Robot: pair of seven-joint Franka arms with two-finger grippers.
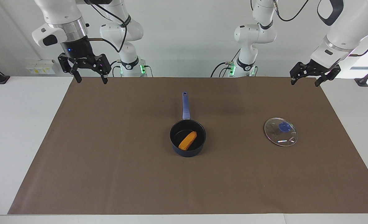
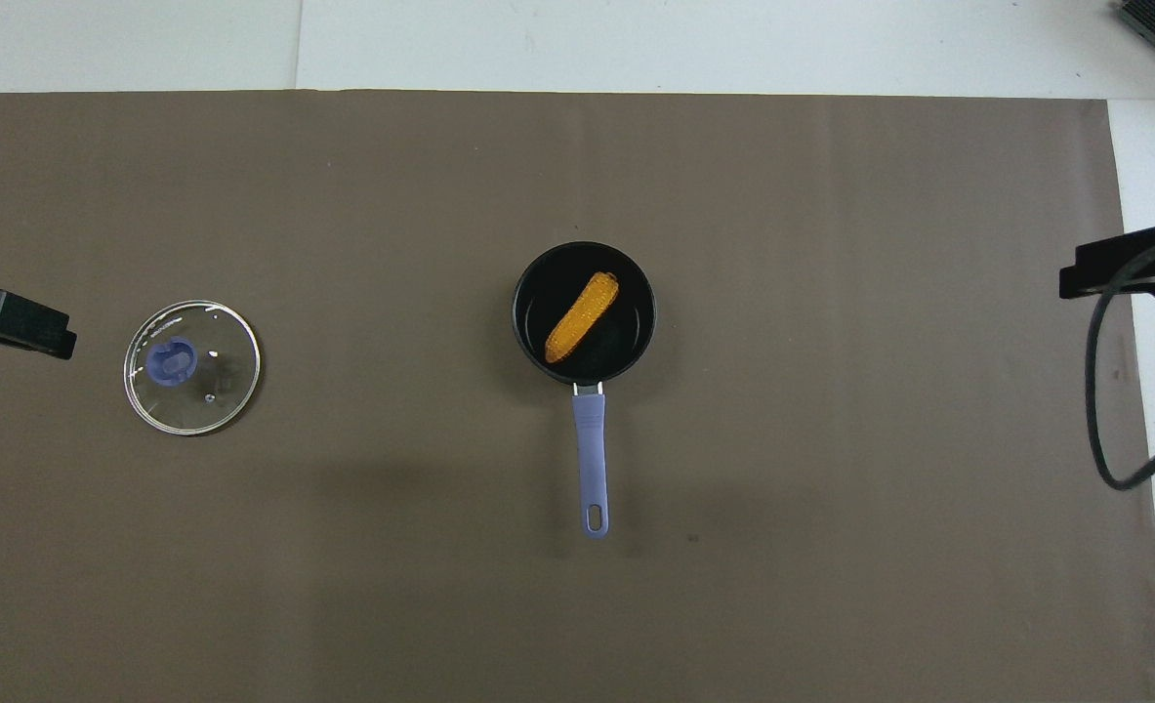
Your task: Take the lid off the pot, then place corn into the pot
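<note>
The dark navy pot (image 1: 188, 137) (image 2: 584, 312) stands mid-table, its blue-purple handle (image 1: 186, 105) (image 2: 592, 459) pointing toward the robots. The yellow-orange corn (image 1: 187, 140) (image 2: 582, 318) lies inside it. The clear glass lid (image 1: 280, 131) (image 2: 191, 366) with its blue knob lies flat on the mat toward the left arm's end, apart from the pot. My right gripper (image 1: 90, 80) (image 2: 1119, 268) is open and empty, raised over the mat's corner at the right arm's end. My left gripper (image 1: 306, 81) (image 2: 11, 322) is open and empty, raised over the mat's edge at the left arm's end.
A brown mat (image 1: 109, 161) (image 2: 831, 547) covers most of the white table (image 1: 16, 124). A black cable (image 2: 1109, 391) hangs from the right arm.
</note>
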